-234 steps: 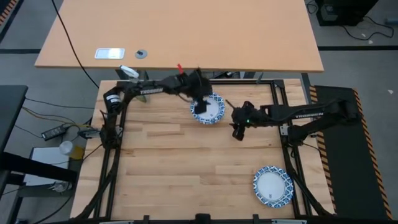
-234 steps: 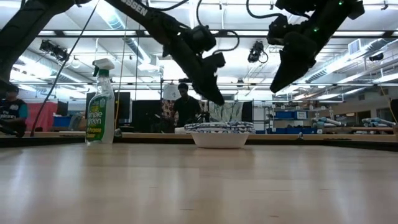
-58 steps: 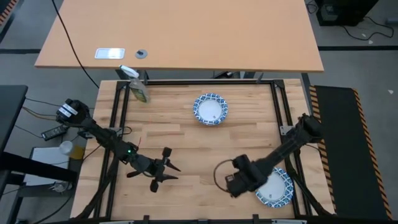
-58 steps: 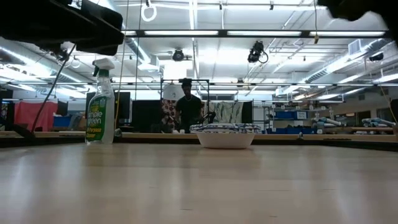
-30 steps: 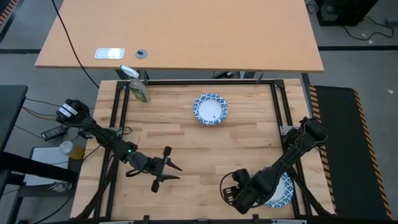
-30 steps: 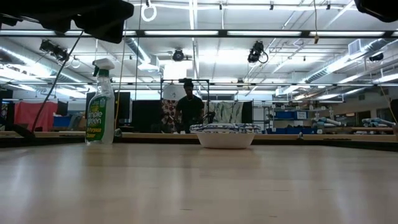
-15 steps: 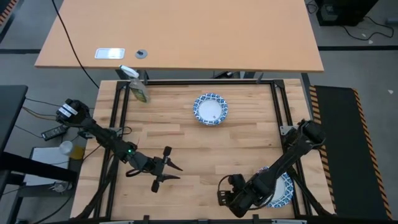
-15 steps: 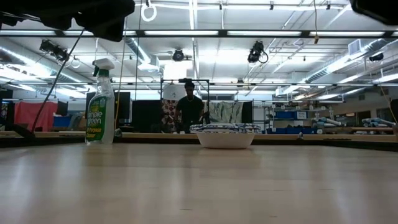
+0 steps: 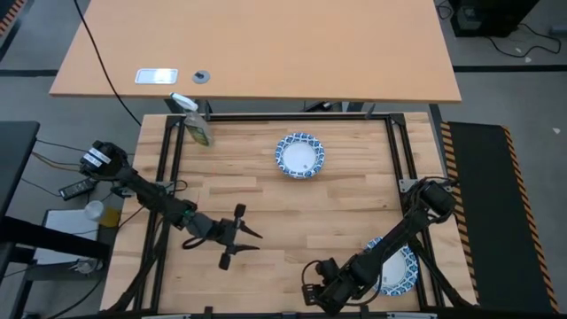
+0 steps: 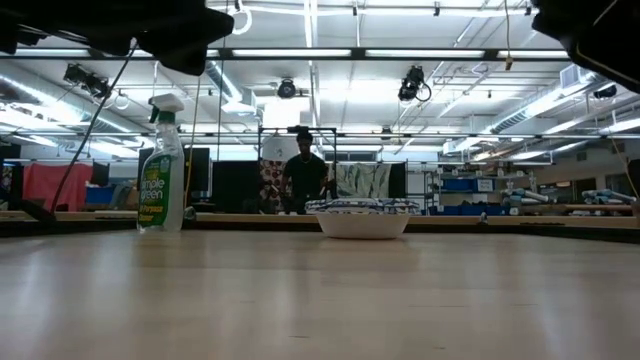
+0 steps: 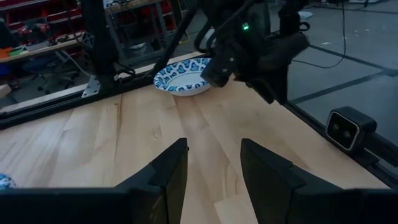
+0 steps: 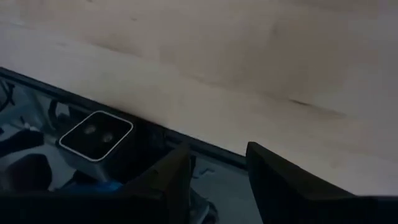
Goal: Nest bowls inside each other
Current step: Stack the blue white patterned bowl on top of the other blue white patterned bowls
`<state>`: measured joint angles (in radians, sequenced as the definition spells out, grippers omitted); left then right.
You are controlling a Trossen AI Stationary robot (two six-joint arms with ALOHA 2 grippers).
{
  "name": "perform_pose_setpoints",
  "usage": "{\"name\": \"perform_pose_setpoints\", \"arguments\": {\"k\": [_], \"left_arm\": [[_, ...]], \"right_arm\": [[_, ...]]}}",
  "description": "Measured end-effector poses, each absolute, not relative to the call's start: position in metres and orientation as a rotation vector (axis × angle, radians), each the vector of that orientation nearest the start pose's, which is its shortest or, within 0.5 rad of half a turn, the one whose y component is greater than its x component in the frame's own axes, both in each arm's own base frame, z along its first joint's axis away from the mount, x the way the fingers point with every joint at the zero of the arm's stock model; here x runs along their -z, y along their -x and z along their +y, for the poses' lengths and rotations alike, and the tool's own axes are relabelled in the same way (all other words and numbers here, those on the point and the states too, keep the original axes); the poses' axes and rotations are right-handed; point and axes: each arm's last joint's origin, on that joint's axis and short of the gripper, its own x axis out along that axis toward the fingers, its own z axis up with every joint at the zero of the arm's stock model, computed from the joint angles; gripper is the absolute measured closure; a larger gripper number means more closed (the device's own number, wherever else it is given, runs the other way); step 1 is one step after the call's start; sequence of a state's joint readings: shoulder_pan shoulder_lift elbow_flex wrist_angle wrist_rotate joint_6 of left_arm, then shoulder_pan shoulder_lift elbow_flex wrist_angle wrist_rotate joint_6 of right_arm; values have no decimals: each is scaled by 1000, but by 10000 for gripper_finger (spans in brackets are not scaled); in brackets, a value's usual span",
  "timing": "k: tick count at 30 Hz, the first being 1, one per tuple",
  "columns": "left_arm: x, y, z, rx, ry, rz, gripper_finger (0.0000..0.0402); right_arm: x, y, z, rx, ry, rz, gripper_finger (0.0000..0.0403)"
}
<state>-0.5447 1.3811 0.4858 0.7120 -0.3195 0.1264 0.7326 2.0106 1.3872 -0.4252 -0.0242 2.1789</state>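
A stack of blue-and-white patterned bowls stands on its base at the table's far middle; the low view shows its layered rims. One more bowl sits on the table at the near right, partly under my right arm, and it also shows in the left wrist view. My right gripper hangs open just left of that bowl, tipped down over the table's near edge. My left gripper stands open above bare wood at the near left.
A green spray bottle stands at the far left corner. A black frame rail borders the table. The low camera's box sits just past the near edge. Bare wood lies between the two bowl spots.
My right gripper has moved toward the table's near edge and a little left, sinking and tipping further downward, to just left of the near-right bowl. Its fingers stay open. The bowls have not moved.
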Motion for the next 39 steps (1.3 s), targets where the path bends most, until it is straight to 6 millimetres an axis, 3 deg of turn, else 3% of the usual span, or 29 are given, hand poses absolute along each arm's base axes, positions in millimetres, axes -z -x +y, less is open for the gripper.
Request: {"name": "perform_pose_setpoints", "arguments": {"k": [11,23,29,39], "left_arm": [[-193,-232,-126,217,-160,148,251],[-192,-231,-128,229,-162,154,251],[-192,-226,-136,268,-168,151,251],[-185,-220,-143,314,-290,203,251]], "right_arm": [[-165,-304,282,560,-1493,1405,239],[-162,-301,276,623,-1441,1460,254],[-163,-302,273,655,-1500,1570,269],[-163,-313,261,628,-1474,1500,272]]}}
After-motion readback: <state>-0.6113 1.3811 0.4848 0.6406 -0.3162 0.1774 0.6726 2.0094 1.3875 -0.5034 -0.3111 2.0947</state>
